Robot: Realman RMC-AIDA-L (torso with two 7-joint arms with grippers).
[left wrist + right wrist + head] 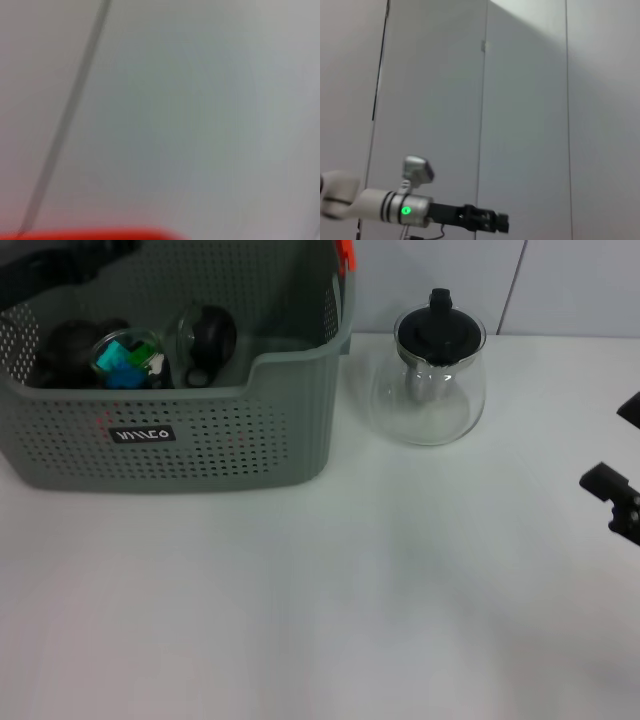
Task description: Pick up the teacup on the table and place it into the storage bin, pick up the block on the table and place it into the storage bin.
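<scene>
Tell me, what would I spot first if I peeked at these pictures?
Probably the big grey storage bin at the back left of the white table, with a glass cup holding bright blue and green blocks inside it. Next, the clear glass teapot with a black lid, standing on the table just right of the bin. The right gripper peeks in at the right edge.

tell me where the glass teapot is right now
In the head view the glass teapot stands upright on the white table, toward the back, just right of the grey storage bin and apart from it.
</scene>
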